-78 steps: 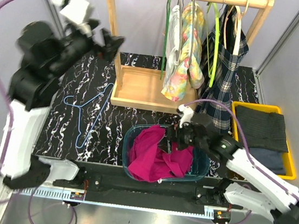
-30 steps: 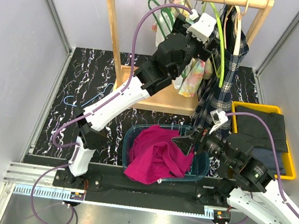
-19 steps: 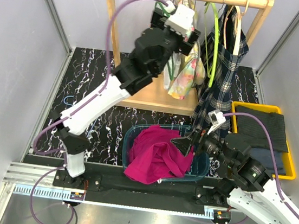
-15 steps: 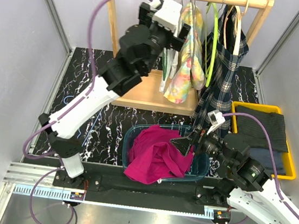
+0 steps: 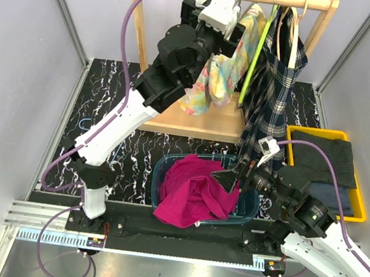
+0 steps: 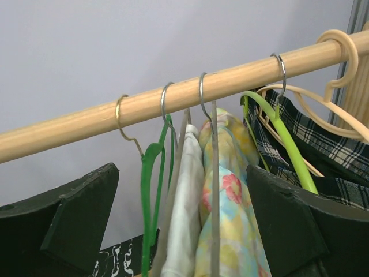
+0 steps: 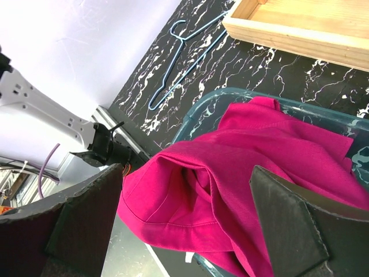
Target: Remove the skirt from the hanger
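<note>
While the left pincer hangs spread wide at the wooden rail over the table's far edge, the floral skirt sits on its wire hanger betw. the fingers. It's crowded by a white garment, green hanger & lime hanger. Right pincer, also spread, hovers over magenta cloth in the teal basket nr the near edge.
</note>
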